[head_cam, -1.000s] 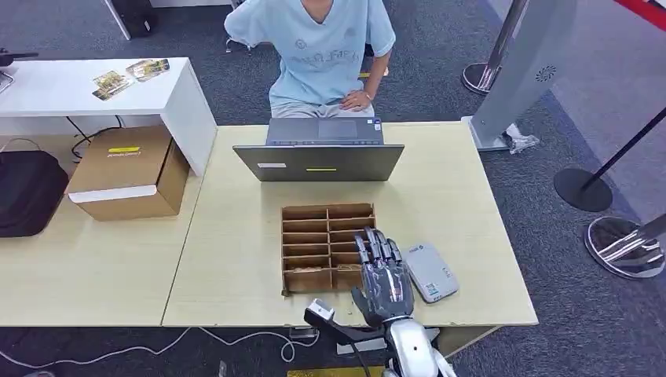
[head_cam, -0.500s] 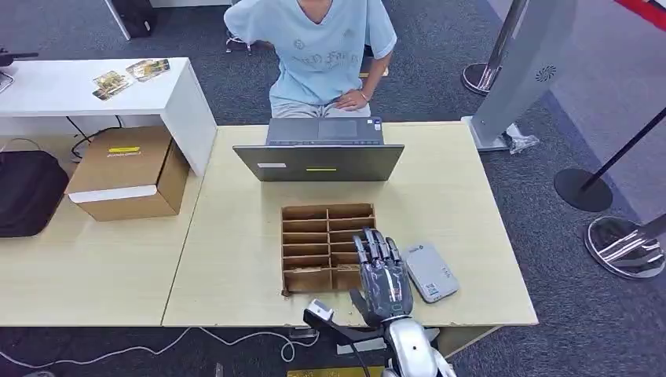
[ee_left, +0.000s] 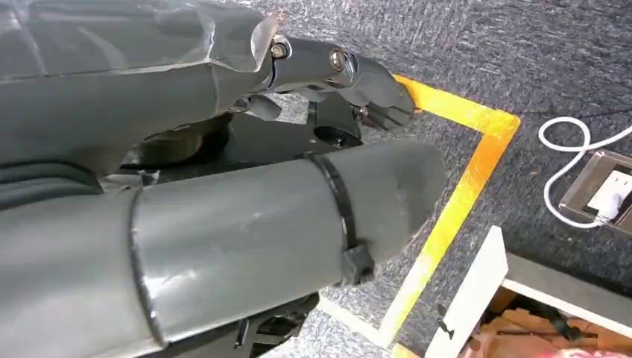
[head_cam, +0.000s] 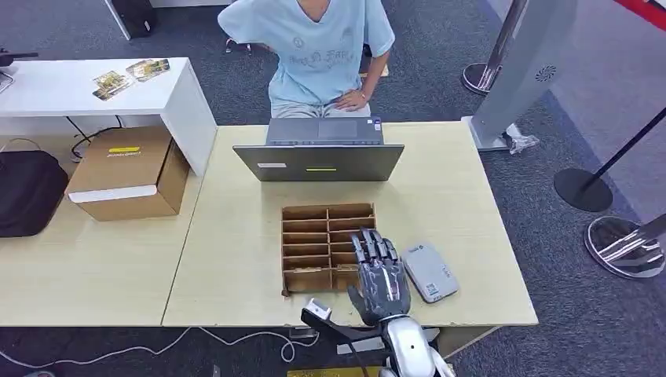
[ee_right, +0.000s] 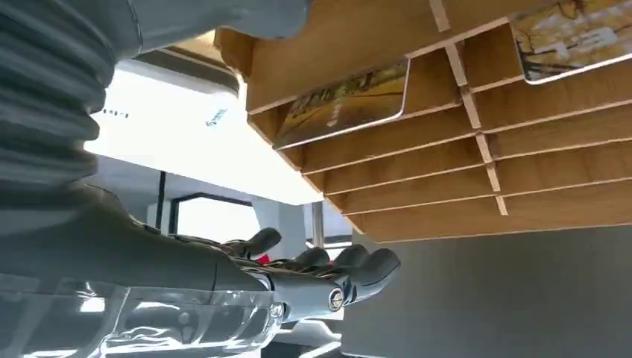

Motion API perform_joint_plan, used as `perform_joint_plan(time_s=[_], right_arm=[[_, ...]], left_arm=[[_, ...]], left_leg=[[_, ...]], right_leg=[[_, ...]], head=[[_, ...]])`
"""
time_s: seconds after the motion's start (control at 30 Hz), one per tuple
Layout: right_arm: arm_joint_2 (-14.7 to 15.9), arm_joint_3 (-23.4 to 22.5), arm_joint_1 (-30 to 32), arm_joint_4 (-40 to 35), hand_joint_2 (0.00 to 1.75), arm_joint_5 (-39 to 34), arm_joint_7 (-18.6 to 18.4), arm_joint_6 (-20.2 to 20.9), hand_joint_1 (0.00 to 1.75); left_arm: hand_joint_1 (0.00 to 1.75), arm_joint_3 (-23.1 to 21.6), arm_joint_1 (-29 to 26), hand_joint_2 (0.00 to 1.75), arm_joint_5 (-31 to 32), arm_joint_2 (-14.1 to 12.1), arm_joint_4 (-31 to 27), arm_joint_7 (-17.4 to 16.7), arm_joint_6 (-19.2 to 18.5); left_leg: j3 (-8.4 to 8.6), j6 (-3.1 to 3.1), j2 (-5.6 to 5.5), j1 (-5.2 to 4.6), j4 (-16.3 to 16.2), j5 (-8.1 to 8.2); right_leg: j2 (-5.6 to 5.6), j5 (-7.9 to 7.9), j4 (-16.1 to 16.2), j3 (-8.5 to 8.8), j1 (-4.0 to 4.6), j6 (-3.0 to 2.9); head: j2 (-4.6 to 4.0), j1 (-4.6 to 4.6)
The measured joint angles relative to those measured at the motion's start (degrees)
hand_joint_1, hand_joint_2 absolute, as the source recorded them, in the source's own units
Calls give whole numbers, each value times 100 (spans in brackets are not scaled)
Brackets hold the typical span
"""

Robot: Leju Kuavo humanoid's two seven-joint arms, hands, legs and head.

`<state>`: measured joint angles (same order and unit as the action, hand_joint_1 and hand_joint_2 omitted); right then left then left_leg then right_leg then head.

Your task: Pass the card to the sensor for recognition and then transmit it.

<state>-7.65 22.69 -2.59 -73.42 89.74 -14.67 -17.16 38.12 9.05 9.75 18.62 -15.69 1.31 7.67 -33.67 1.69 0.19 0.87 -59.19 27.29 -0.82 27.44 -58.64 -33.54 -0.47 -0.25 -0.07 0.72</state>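
A wooden card organizer [head_cam: 306, 236] with several slots lies on the light table, in front of the laptop. My right hand [head_cam: 378, 275] hovers flat over its near right corner, fingers stretched out and holding nothing. In the right wrist view two picture cards [ee_right: 346, 104] [ee_right: 574, 37] lie in slots of the organizer [ee_right: 447, 171], and the right hand [ee_right: 298, 276] is apart from them. The grey-white card sensor [head_cam: 429, 272] lies on the table just right of the hand. My left hand [ee_left: 186, 89] hangs over the carpet, fingers apart, empty.
A grey laptop [head_cam: 318, 161] stands open behind the organizer, and a person in a light blue shirt [head_cam: 318, 47] sits beyond it. A cardboard box [head_cam: 129, 173] and a black bag [head_cam: 27, 192] are on the left table. More cards [head_cam: 129, 75] lie on the white desk.
My right hand has crept slightly left and forward over the organizer's corner. The person has shifted a little in the seat.
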Motion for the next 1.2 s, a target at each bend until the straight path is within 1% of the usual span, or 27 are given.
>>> perform_joint_plan(time_s=[0.23,0.37,0.4,0.63,0.73,0.77,0.8,0.9,1.1,1.17,1.2], right_arm=[[0,0,0,4,175,-2,-7,-7,35],[0,0,0,4,175,-2,-9,-4,40],[0,0,-1,4,175,-2,-9,-2,44],[-20,0,-6,4,175,-2,-22,0,42],[-24,0,-7,4,175,-2,-22,0,45],[-24,0,-7,4,175,-2,-22,0,52],[-24,0,-7,4,175,-2,-22,0,56],[-24,0,-7,4,175,-2,-22,0,59],[-24,0,-4,4,175,-11,-22,0,59],[-24,0,-2,2,175,-11,-22,2,56],[-24,0,-1,2,175,-11,-22,2,58]], left_arm=[[0,-2,0,0,-52,0,0,-2,4],[0,-2,1,0,-68,0,0,-2,4],[0,-2,0,0,-70,0,0,-2,4],[0,-2,-1,0,-85,-2,0,-4,2],[0,-2,-5,0,-85,-2,0,-4,-2],[0,-2,-5,0,-85,-2,0,-4,-4],[0,-2,-6,0,-85,-2,0,-4,-7],[0,-2,-6,0,-85,-2,0,-4,-9],[0,-22,-6,0,-79,-2,0,-4,-11],[0,-37,-6,0,-66,-2,0,-9,-11],[0,-44,-6,0,-63,-2,0,-9,-11]], left_leg=[[0,0,0,0,0,0],[0,0,0,0,0,0],[0,0,0,0,0,0],[0,0,0,0,0,0],[0,0,0,0,0,0],[0,0,0,0,0,0],[0,0,0,0,0,0],[0,0,0,0,0,0],[0,0,0,0,0,0],[0,0,0,0,0,0],[0,0,0,0,0,0]], right_leg=[[0,0,0,0,0,0],[0,0,0,0,0,0],[0,0,0,0,0,0],[0,0,0,0,0,0],[0,0,0,0,0,0],[0,0,0,0,0,0],[0,0,0,0,0,0],[0,0,0,0,0,0],[0,0,0,0,0,0],[0,0,0,0,0,0],[0,0,0,0,0,0]], head=[[0,-2],[0,-2],[0,-2],[0,-2],[0,-2],[0,-2],[0,-2],[0,-2],[0,-2],[0,-2],[0,-2]])
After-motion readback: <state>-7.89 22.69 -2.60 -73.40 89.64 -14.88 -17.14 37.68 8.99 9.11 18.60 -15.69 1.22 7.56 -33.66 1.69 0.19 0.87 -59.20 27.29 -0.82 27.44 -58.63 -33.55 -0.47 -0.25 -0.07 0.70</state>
